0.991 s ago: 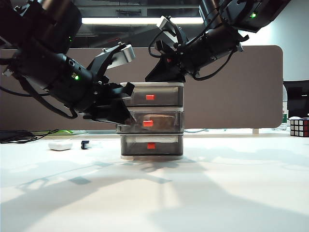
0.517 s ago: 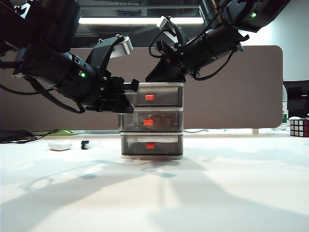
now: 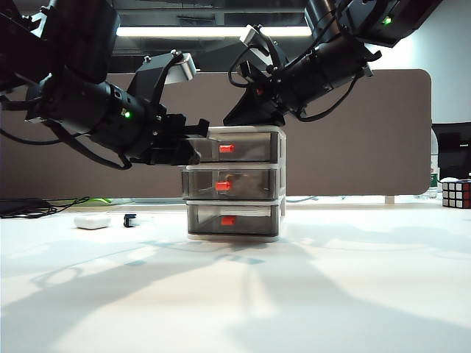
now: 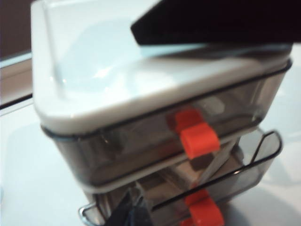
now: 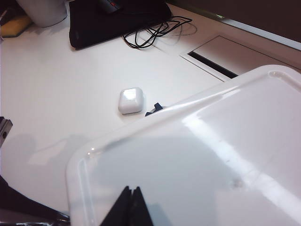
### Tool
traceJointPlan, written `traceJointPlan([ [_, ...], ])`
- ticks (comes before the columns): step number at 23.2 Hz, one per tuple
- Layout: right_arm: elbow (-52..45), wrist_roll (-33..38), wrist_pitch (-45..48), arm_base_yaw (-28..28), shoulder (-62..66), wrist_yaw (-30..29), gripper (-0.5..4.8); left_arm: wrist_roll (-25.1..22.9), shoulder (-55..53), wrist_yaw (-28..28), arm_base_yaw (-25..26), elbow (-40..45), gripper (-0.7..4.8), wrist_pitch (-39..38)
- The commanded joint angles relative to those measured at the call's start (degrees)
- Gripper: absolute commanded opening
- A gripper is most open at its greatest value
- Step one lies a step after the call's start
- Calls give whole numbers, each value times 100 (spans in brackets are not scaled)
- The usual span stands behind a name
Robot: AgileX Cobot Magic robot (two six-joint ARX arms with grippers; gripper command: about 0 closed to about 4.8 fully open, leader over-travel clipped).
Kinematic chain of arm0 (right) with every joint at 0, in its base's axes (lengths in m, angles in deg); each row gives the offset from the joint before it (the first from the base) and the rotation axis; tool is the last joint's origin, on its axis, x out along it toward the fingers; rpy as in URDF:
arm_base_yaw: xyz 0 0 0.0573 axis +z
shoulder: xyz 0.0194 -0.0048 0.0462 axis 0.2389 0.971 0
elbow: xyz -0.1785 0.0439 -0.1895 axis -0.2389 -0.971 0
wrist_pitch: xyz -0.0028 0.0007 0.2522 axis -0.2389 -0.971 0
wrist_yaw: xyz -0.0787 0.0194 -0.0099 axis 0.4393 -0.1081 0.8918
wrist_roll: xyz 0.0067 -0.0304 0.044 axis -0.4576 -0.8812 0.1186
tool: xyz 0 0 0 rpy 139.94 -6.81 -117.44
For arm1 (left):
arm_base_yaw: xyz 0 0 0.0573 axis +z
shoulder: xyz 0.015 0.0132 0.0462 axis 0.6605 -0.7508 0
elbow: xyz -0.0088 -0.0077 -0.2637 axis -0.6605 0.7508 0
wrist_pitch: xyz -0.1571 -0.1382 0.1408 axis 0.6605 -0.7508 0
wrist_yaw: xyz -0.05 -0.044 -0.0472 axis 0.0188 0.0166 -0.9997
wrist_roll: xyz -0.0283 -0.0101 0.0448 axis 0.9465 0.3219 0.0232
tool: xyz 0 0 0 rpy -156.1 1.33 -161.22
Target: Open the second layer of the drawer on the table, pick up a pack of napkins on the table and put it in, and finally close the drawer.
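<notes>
The drawer (image 3: 235,180) is a white-framed cabinet with three smoky grey drawers and red-orange handles. Its second layer (image 4: 244,169) stands a little way out, rim showing under the top drawer. A beige shape inside it, dim through the smoky wall, looks like the pack of napkins (image 4: 176,181). My left gripper (image 3: 199,151) is shut and empty, with its tips (image 4: 134,209) at the top drawer's front, beside the handle (image 4: 203,214). My right gripper (image 3: 246,118) is shut with its tips (image 5: 130,190) resting on the cabinet's white top (image 5: 211,155).
A small rounded white case (image 3: 92,220) (image 5: 130,100) and a small black piece (image 3: 129,219) lie on the table (image 3: 294,294) left of the cabinet. A colour cube (image 3: 456,193) stands at the far right. A black pad with cables (image 5: 117,19) lies behind.
The second layer has slid further into the cabinet. My left gripper has risen and tipped from the middle drawer's level toward the top drawer. The cabinet shifted slightly right. The right arm stayed put.
</notes>
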Motion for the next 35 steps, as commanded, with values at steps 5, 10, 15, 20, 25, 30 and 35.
traceJointPlan([
  [5, -85, 42, -562, -2, 94, 52, -5, 61, 24, -149, -7, -7, -3, -282],
  [10, -85, -77, -577, -2, 94, 52, -5, 90, 127, -835, -9, -7, -3, -356],
  [15, -85, -77, -595, -2, 94, 52, -5, 133, 85, -782, 39, -17, -3, -516],
  [20, -85, -77, -603, -2, 94, 55, -5, 122, -492, -638, 81, -544, -3, -518],
  [25, -85, -103, -678, -2, 92, 24, -5, 92, -774, 234, -13, -887, -3, -494],
  [30, -83, -269, -505, 4, -151, -188, -5, 0, -197, 111, -15, -586, -3, -662],
  [35, -92, -459, -820, -2, -1080, 17, -5, -151, 1572, 273, -11, 431, -3, -1300],
])
